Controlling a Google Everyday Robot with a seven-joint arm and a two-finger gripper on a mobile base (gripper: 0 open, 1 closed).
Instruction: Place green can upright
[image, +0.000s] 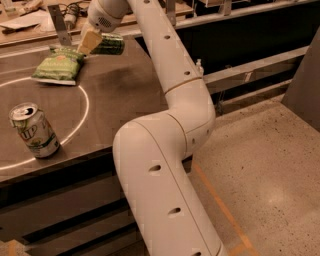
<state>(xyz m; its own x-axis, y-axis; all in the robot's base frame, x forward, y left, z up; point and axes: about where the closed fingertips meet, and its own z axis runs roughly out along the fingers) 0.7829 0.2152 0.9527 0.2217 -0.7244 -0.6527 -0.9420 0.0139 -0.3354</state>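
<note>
The green can (111, 45) is dark green and lies on its side, held a little above the far part of the dark table (125, 100). My gripper (93, 45) is at the top left, just right of the chip bag, and is shut on the can's left end. One pale fingertip (88, 42) shows in front of the can; the other is hidden behind it. My white arm runs from the gripper down across the middle of the view.
A flat light-green chip bag (58, 65) lies on the table left of the gripper. A white-and-green 7UP can (34, 130) stands upright near the front left, on a white circle line (85, 107). Clutter sits on the bench behind. The table's right edge drops to the floor.
</note>
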